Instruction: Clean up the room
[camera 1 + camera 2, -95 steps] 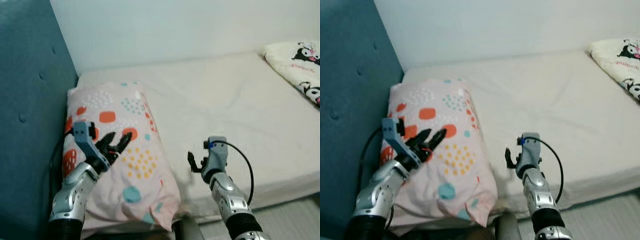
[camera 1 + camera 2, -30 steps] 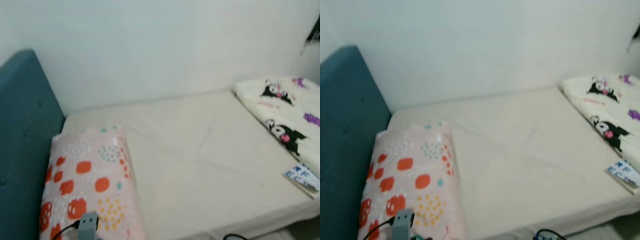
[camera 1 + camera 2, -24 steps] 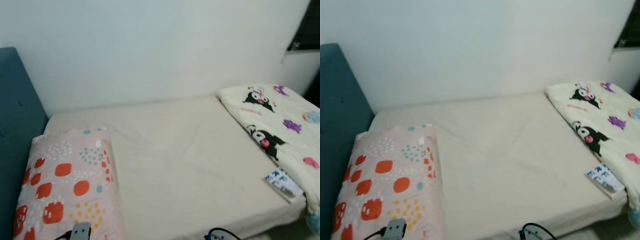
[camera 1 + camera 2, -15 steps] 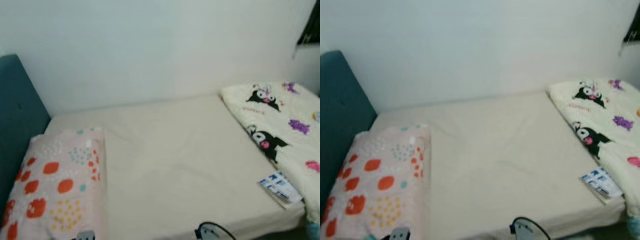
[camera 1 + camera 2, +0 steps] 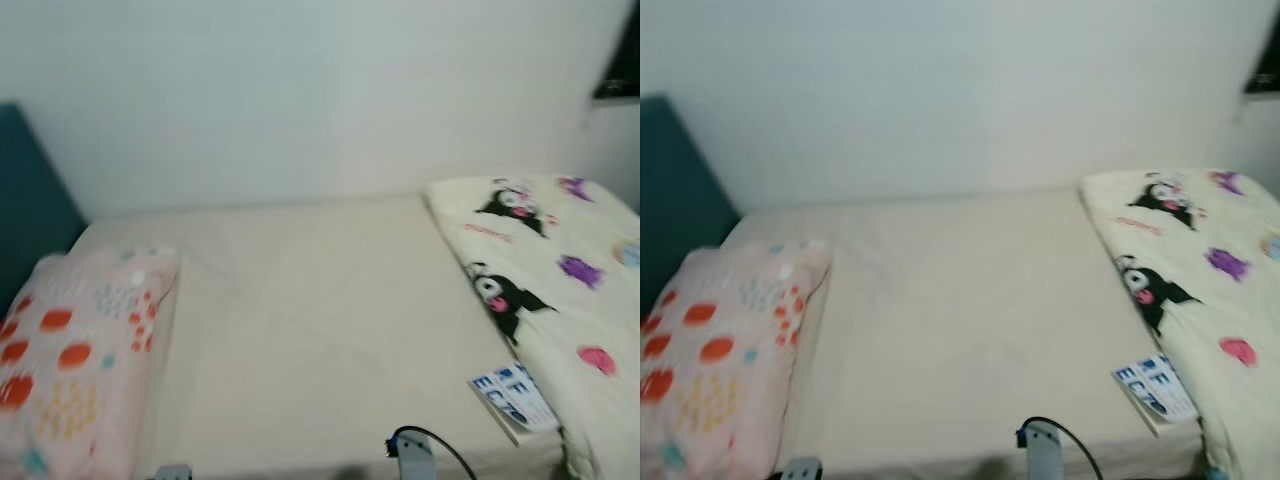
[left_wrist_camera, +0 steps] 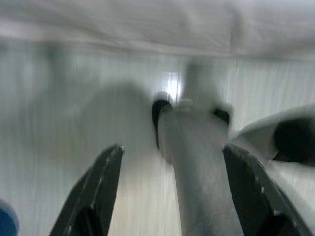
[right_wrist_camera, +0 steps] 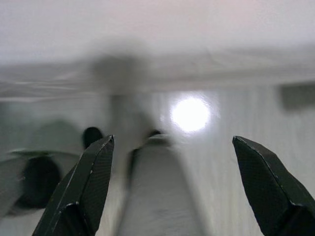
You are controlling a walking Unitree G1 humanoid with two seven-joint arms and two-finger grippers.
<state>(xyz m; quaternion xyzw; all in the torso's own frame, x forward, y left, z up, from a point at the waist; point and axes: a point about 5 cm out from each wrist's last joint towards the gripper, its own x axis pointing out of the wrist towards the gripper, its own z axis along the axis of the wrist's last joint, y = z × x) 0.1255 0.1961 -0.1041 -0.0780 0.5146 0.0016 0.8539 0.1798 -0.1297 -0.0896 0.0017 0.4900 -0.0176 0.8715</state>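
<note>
Two things on the bed look like the cleanup's concern: a blue-and-white printed booklet (image 5: 513, 396) at about 4 o'clock on the mattress, and a cream cartoon-print blanket (image 5: 560, 290) heaped along the 3 o'clock side. The booklet lies flat near the bed's front edge, its right side touching or tucked just under the blanket's hem; which, I cannot tell.

As a judgement, the job is partly along. The patterned pillow (image 5: 70, 360) sits squared at 9 o'clock against the teal headboard (image 5: 25, 210), which reads as finished. The booklet and the rumpled blanket remain.

The cream mattress (image 5: 310, 330) is bare through its middle, from the pillow across to the blanket, so there is wide room to set things or sweep an arm. Edges to mind: the front lip of the bed at 6 o'clock, where the booklet could slide off, the white wall (image 5: 300, 90) at 12 o'clock, and the headboard at 9.

The left gripper (image 6: 170, 191) hangs low with its black fingers (image 6: 101, 189) spread wide, holding nothing, a pale floor and the robot's own leg beyond. The right gripper (image 7: 172, 187) is likewise splayed apart and empty. Its wrist (image 5: 412, 455) shows at 6 o'clock, below the bed's edge.
</note>
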